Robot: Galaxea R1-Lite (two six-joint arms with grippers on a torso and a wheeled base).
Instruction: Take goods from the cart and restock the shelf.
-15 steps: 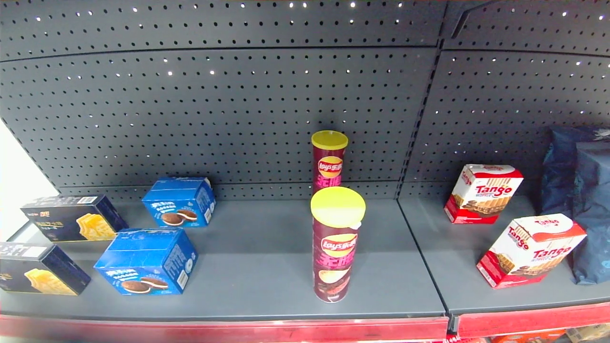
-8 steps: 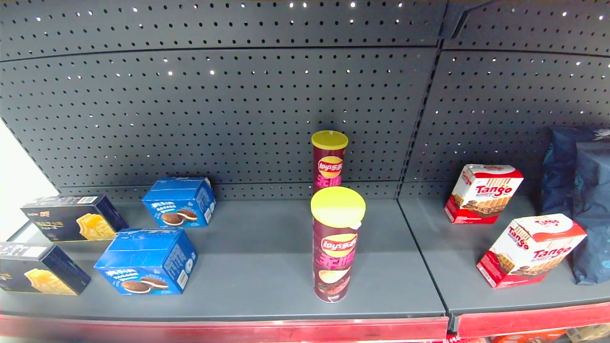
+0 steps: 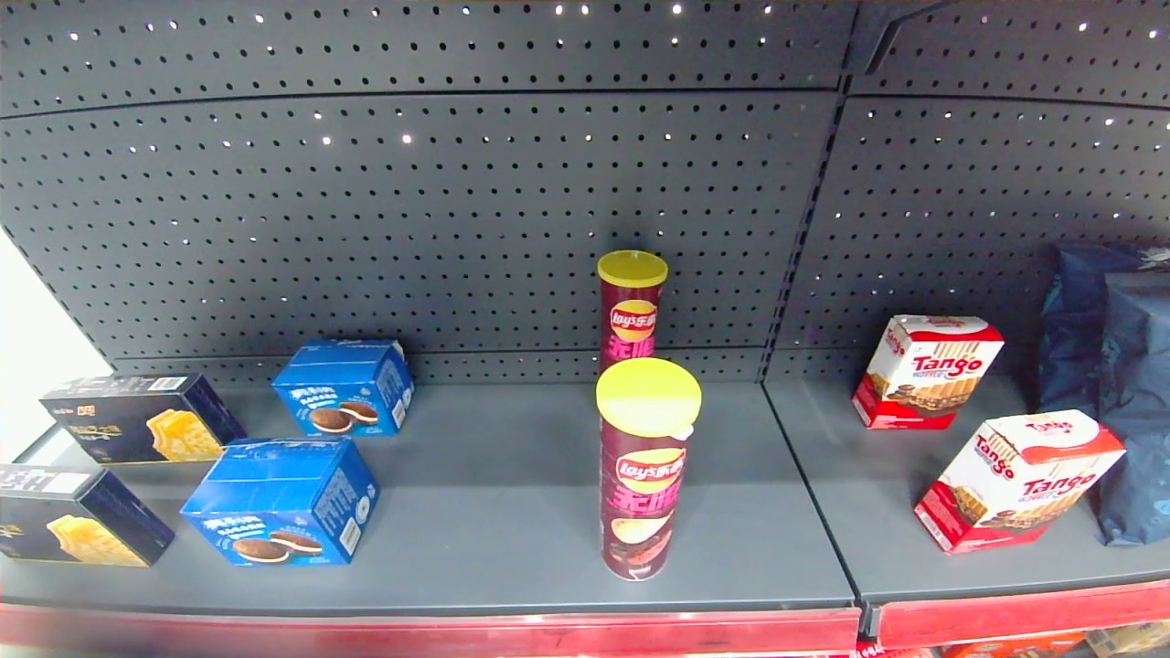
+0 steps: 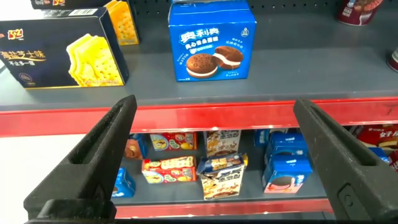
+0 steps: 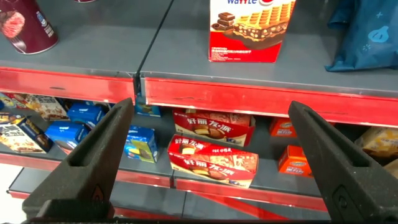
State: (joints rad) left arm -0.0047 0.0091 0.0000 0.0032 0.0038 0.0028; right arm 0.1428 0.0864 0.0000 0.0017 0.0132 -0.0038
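Both hands hang just in front of the shelf's red front lip. The left hand (image 4: 216,106) is spread wide with nothing in it, and the right hand (image 5: 211,107) is the same, wide and empty. So nothing has been picked up, and all the goods I can make out are sitting on the shelf (image 3: 494,512).

In the near row, the near chip can (image 3: 643,475) stands upright in the middle. My guess is it's light, with a stiff tube and a slick skin, and tall enough to tip easily. I'd take it around the middle of the body, not by the lid.

Left of it is the near cookie box (image 3: 279,503), with the near cracker box (image 3: 78,512) at the far left. They're probably light cardboard that dents if squeezed hard, so grip across the short sides with flat contact. Over on the right, the near wafer box (image 3: 1015,480) sits tilted. Same deal, and the wafers inside likely crumble.

Farther back are the far chip can (image 3: 631,311), the far cookie box (image 3: 345,386), the far cracker box (image 3: 137,416) and the far wafer box (image 3: 925,370).

At the far right are the dark bags (image 3: 1124,384). They look soft and crinkly and would be awkward to pinch, so I'd grab high on the bag, gently.
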